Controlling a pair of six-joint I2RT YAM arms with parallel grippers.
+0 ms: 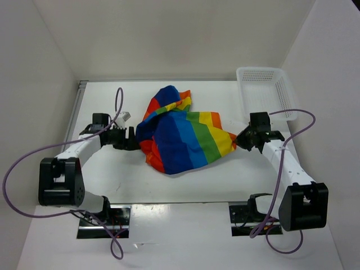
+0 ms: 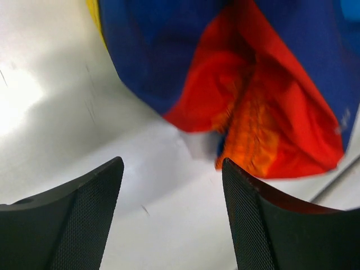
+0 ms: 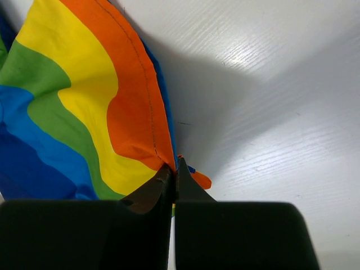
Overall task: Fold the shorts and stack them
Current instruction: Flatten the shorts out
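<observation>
Right gripper (image 3: 173, 174): jaws pressed together, pinching the orange-edged corner of the soft rainbow-striped cloth shorts (image 3: 84, 107). A small tab of orange cloth pokes out just past the fingertips.

Left gripper (image 2: 171, 169): jaws wide apart, with only bare table between the black mesh-textured fingers (image 2: 84, 214). The red and dark blue edge of the shorts lies just ahead of the tips, in the upper half of the left wrist view. Whether it touches them cannot be told.

Shorts, top view (image 1: 183, 135): at the centre of the frame, between the two grippers, crumpled rather than flat.
- Long axis runs roughly left to right, tilted slightly.
- The pinched corner is drawn to a point aimed at the right of the frame.
- Stripes run diagonally: blue, green, yellow, then orange toward that corner.
- A red edge sits at the lower left.
- A bunched lobe of blue, red and yellow rises toward the upper centre.

White table (image 1: 112, 180): carries the shorts.

White plastic mesh basket (image 1: 257, 70): upper right of the frame, apart from the shorts.

Purple cables (image 1: 22, 163): looped beside each arm.
</observation>
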